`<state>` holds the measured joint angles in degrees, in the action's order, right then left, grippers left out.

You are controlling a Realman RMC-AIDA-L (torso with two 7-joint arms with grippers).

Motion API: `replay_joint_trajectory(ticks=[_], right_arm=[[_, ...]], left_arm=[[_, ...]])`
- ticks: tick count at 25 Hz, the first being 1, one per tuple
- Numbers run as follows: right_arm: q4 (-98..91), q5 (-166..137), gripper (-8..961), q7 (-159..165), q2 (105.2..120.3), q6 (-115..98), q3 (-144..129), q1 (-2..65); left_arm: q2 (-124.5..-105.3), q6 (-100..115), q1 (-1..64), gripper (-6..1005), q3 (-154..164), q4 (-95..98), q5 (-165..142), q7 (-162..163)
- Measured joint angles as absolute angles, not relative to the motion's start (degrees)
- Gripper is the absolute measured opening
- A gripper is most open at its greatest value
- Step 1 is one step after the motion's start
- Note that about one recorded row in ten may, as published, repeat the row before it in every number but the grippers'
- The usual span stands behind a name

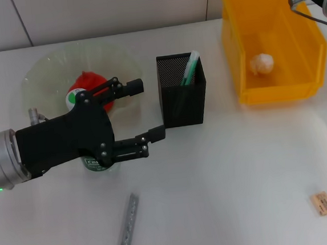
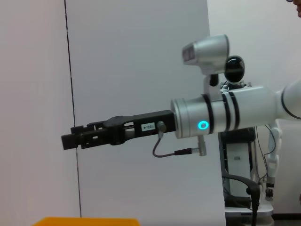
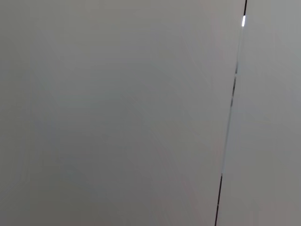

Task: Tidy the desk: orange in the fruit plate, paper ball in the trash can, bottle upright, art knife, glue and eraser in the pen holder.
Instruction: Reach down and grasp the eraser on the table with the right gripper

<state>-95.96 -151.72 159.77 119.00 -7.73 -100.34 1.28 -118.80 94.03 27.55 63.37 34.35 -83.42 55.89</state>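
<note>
Fingers [image 1: 156, 133] of my left gripper [image 1: 145, 111] spread wide above the bottle [image 1: 82, 100], beside the pen holder [image 1: 183, 101]; right gripper [image 2: 70, 140] I cannot tell.

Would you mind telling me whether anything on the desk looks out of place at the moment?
Yes. The art knife lies loose on the table near the front edge, and the eraser sits alone at the front right; both are outside the pen holder. The left gripper is open beside the holder.
</note>
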Motion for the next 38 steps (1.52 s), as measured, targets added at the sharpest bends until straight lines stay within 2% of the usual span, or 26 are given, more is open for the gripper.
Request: replay_joint_trajectory(ticks=[4, 7, 8, 9, 10, 18, 21, 25, 27, 28, 29, 30, 32, 33, 38], right_arm=[[-95.6, -148.9, 734, 159.8, 118.35, -12.4, -97.3, 4.2], [-94.8, -142.6, 734, 159.7, 115.95, -14.3, -96.7, 6.3], [-93.8, -138.5, 734, 159.5, 114.30, -14.9, -96.3, 7.7], [-93.8, -138.5, 734, 159.5, 114.30, -14.9, -96.3, 7.7], [-93.1, -136.0, 734, 158.8, 113.43, -15.0, -96.0, 8.5], [-92.1, -123.8, 734, 152.6, 112.75, -17.3, -92.7, 9.8], [-91.5, -121.0, 734, 150.5, 112.79, -19.9, -90.7, 10.9], [-89.3, -110.8, 734, 139.0, 114.15, -26.8, -85.1, 13.0], [-87.3, -101.0, 734, 128.3, 115.62, -31.7, -81.3, 13.6], [-84.1, -89.3, 734, 115.1, 117.89, -39.6, -75.1, 14.3], [-84.1, -89.3, 734, 115.1, 117.89, -39.6, -75.1, 14.3], [-79.7, -79.0, 734, 103.5, 119.39, -49.3, -68.8, 15.1], [-77.5, -74.9, 734, 99.8, 119.33, -53.8, -66.9, 15.4], [-72.6, -67.4, 734, 93.5, 118.80, -62.9, -62.9, 15.9], [-72.1, -68.9, 733, 91.2, 118.88, -75.6, -55.8, 15.0]], left_arm=[[-118.82, 94.0, 28.0, 862, 63.4, 34.3, -83.4, 55.9], [-118.83, 94.0, 28.1, 862, 63.5, 34.3, -83.4, 55.9], [-118.83, 94.1, 28.2, 862, 63.7, 34.3, -83.4, 55.8], [-118.83, 94.1, 28.2, 862, 63.7, 34.3, -83.4, 55.8], [-118.83, 94.1, 28.2, 862, 63.7, 34.3, -83.4, 55.8], [-118.82, 94.1, 28.2, 862, 63.8, 34.2, -83.4, 55.8], [-118.83, 94.0, 28.4, 862, 63.8, 34.2, -83.4, 55.7], [-118.82, 94.1, 28.5, 862, 63.8, 34.2, -83.4, 55.6], [-118.83, 94.1, 28.5, 862, 63.9, 34.2, -83.4, 55.6], [-118.82, 94.2, 28.5, 862, 63.9, 34.2, -83.4, 55.5], [-118.82, 94.2, 28.5, 862, 63.9, 34.2, -83.4, 55.5], [-118.83, 94.2, 28.5, 862, 63.9, 34.2, -83.4, 55.5], [-118.83, 94.4, 28.5, 862, 63.9, 34.2, -83.4, 55.5], [-118.83, 94.6, 28.5, 862, 64.0, 34.2, -83.4, 55.5], [-118.83, 94.7, 28.5, 862, 64.4, 34.2, -83.3, 55.5]])
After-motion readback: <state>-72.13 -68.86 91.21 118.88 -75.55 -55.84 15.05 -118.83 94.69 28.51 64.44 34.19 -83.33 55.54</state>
